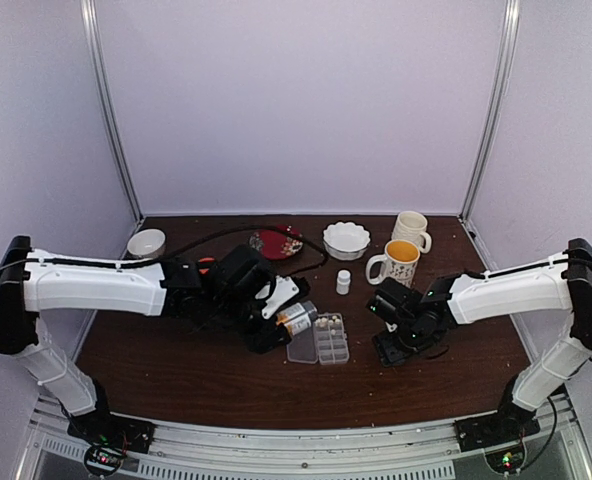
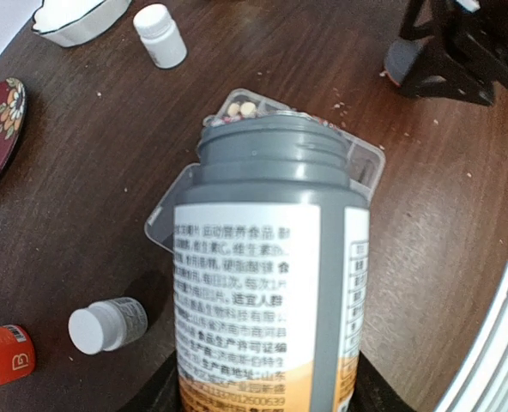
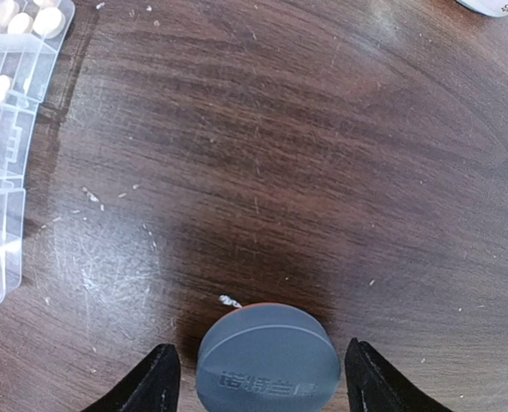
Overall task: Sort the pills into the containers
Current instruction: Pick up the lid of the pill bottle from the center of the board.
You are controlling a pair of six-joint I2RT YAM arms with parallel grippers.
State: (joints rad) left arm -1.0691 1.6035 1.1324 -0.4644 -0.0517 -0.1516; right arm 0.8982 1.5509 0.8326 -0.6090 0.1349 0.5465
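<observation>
The left gripper (image 1: pixel 279 324) is clamping a grey bottle (image 2: pixel 267 257) with a white and orange label. The bottle's neck is uncapped and its mouth is pointing at the clear pill box (image 1: pixel 332 342). From above, that mouth is hanging just beside the box's 10 o'clock corner.

The box is lying near the middle of the table (image 1: pixel 456 375), with its lid folded flat out toward 9 o'clock. A few whitish pills (image 3: pixel 22 19) are sitting in the cells at the box's 12 o'clock end, and one more is showing a cell further along.

At the box's 3 o'clock, the right gripper (image 1: pixel 394 335) is hovering low over a grey cap (image 3: pixel 267 360). Its jaws are standing apart on either side of the cap, with a sliver of wood showing at one finger.

A small white bottle (image 1: pixel 343 282) is standing at the box's 12 o'clock, and another (image 2: pixel 108 324) is standing under the left arm. Two mugs (image 1: pixel 401 262) are sitting toward 1 o'clock, and a red plate (image 1: pixel 276 242) toward 11.
</observation>
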